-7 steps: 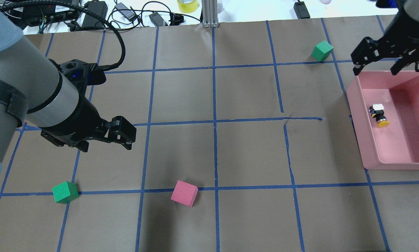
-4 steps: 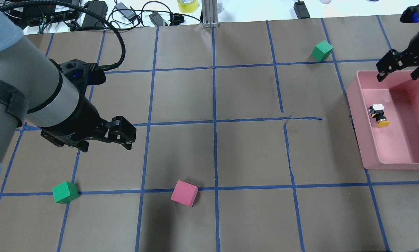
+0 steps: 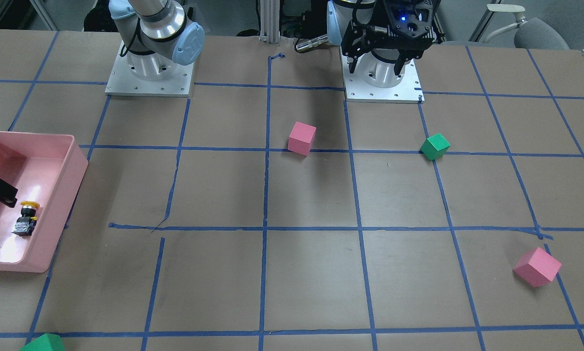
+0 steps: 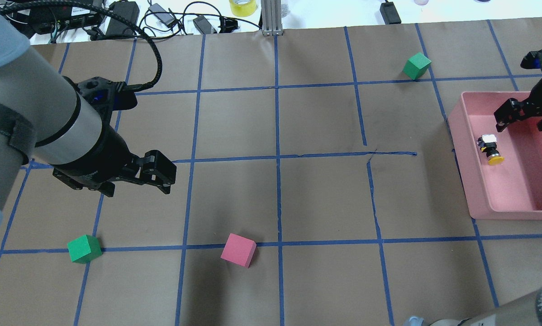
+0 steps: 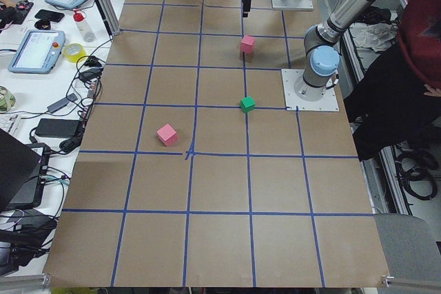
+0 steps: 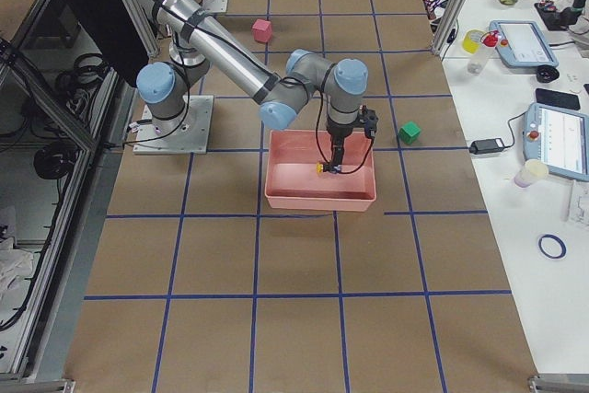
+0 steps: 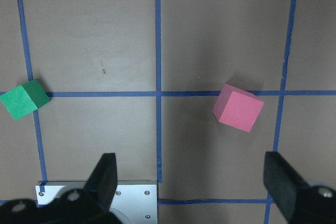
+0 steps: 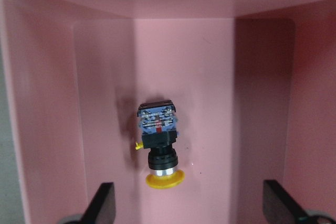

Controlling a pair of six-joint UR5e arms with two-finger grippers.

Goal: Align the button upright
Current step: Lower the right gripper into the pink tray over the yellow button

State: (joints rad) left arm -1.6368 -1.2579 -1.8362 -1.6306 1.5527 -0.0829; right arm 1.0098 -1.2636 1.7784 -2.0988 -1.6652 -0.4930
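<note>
Pink bin [image 4: 515, 214]: button [image 4: 491, 149] on its side, unmoved; right gripper [image 4: 522, 126], spread & empty, has dropped toward it; grasp prob. next.

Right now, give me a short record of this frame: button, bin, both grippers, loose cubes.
pink bin: on the robot's right
button: inside it, on its side, cap toward the robot
right gripper: open, over the button, not touching it
left gripper: open, empty, above the table
loose: two pink cubes, two green cubes
</note>
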